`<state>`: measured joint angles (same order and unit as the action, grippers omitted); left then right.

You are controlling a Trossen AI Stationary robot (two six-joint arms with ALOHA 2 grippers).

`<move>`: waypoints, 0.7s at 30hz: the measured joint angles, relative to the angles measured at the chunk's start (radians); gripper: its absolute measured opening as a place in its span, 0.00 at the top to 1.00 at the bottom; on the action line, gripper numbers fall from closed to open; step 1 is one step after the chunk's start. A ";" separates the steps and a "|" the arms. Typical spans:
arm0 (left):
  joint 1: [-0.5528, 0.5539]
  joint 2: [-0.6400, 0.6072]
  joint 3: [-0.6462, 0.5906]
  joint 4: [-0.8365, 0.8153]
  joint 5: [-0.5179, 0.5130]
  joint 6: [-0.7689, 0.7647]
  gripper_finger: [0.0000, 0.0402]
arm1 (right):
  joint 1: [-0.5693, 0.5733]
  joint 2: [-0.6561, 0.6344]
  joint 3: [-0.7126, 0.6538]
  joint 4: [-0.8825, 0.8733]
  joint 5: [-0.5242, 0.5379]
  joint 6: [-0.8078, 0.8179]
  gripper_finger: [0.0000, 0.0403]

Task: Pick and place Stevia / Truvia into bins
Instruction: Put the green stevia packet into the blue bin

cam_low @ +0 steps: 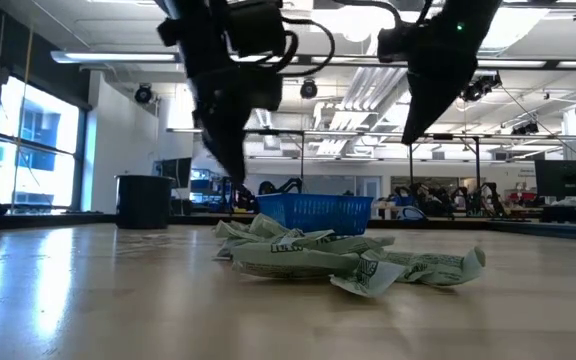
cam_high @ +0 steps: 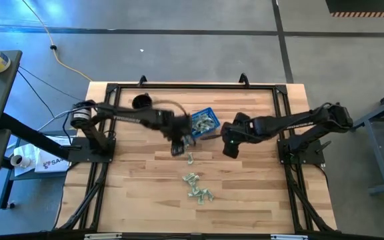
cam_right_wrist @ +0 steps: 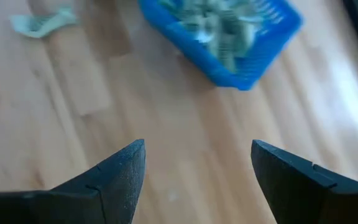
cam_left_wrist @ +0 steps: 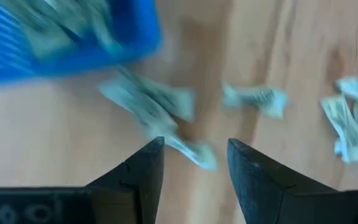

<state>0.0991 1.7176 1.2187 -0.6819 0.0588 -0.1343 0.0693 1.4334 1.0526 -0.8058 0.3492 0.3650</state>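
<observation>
The blue basket stands mid-table with several pale green packets inside; it also shows in the low view. More packets lie loose on the wood: one just near of the basket and a small heap toward the near edge. My left gripper hovers open beside the basket's near-left corner, its fingers either side of a blurred packet below. My right gripper is open over bare wood, right of the basket.
A black round cup stands on the table's far left part. A black frame runs along the table's edges. Bare wood lies to the left and right of the packet heap.
</observation>
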 joint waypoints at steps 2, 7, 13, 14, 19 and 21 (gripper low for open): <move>-0.049 0.000 -0.050 0.056 -0.052 -0.067 0.48 | 0.019 0.000 -0.029 0.042 -0.017 0.030 0.30; -0.072 0.002 -0.136 0.127 -0.124 -0.346 0.45 | 0.060 0.000 -0.071 0.130 -0.014 0.120 0.30; -0.069 0.017 -0.155 0.131 -0.117 -0.538 0.41 | 0.081 0.005 -0.072 0.146 0.066 0.191 0.30; -0.069 0.019 -0.155 0.128 -0.117 -0.552 0.41 | 0.082 0.007 -0.072 0.153 0.080 0.184 0.30; -0.067 0.049 -0.155 0.172 -0.159 -0.550 0.40 | 0.075 0.009 -0.071 0.177 0.088 0.189 0.30; -0.065 0.064 -0.153 0.187 -0.172 -0.542 0.41 | 0.075 0.009 -0.070 0.178 0.076 0.209 0.30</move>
<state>0.0337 1.7812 1.0657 -0.4953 -0.1135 -0.6764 0.1440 1.4422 0.9821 -0.6275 0.4251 0.5745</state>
